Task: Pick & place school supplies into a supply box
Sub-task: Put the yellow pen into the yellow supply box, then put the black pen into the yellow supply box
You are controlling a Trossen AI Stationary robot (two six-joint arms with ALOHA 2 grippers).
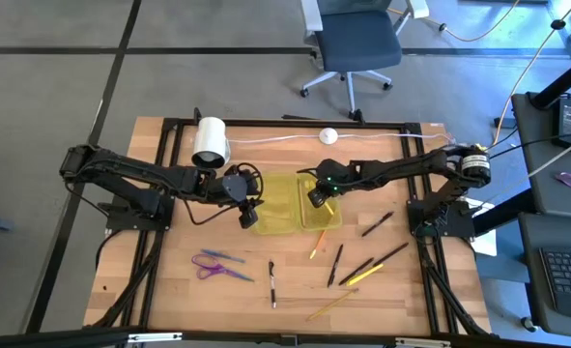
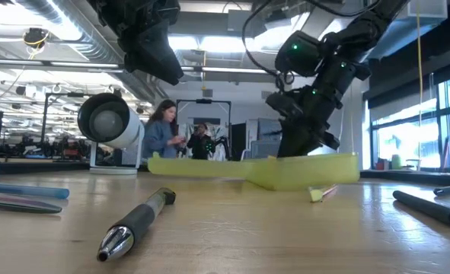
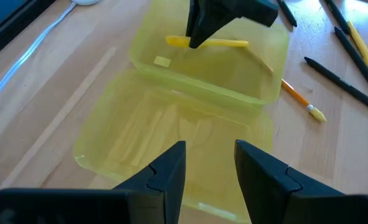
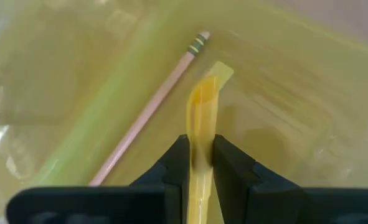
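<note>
Jaws of right gripper [image 4: 200, 163] clamp yellow plastic piece [image 4: 202, 118] over supply box [image 1: 277, 208].

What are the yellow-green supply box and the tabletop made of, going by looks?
Shallow yellow-green supply box: looks like thin translucent plastic, glossy; the wood grain shows through its floor and light glints on its walls. Pale wooden tabletop: looks like wood planks or laminate, with visible grain lines and seams and a satin sheen; which of the two cannot be told.
</note>
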